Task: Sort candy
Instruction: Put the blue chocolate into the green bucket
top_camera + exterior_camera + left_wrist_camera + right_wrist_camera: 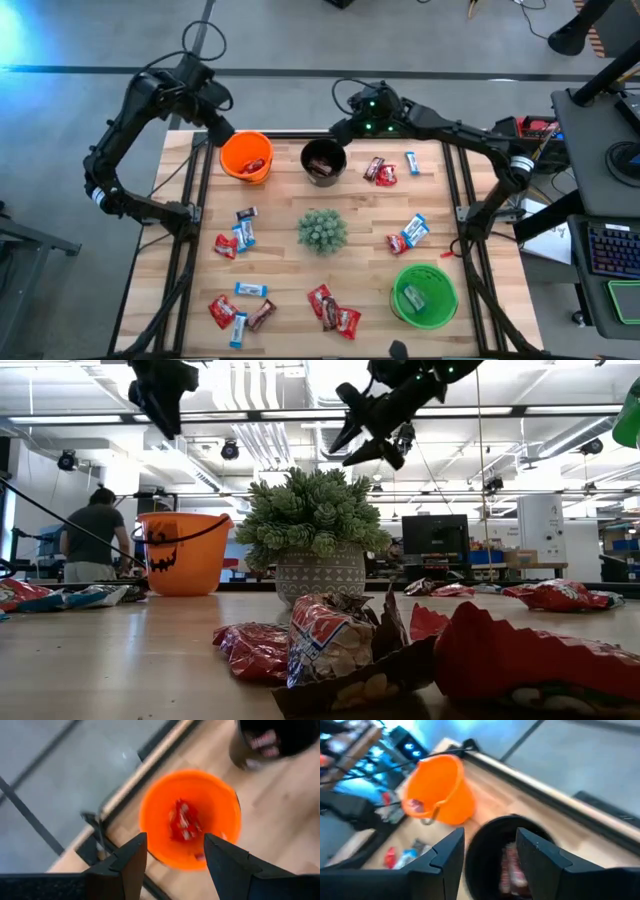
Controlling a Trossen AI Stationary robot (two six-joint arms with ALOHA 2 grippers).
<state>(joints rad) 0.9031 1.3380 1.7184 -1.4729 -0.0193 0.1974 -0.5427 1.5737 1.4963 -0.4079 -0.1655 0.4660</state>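
Wrapped candy in red, light blue and dark brown lies scattered over the wooden table, such as a near pile (333, 310) and a left group (235, 235). An orange bucket (246, 156) at the far left holds red candy (182, 822). A black bucket (323, 160) beside it holds brown candy (512, 865). A green bucket (424, 293) stands near right. My left gripper (175, 852) hovers open above the orange bucket's far-left rim, holding nothing. My right gripper (487, 847) hovers open above the black bucket, also holding nothing.
A spiky green plant ball in a pot (322, 230) stands at the table's middle. Dark frame rails (195, 200) run along the table's left and right sides. A person (95, 535) stands in the room beyond. Bare wood (290, 270) lies between the candy groups.
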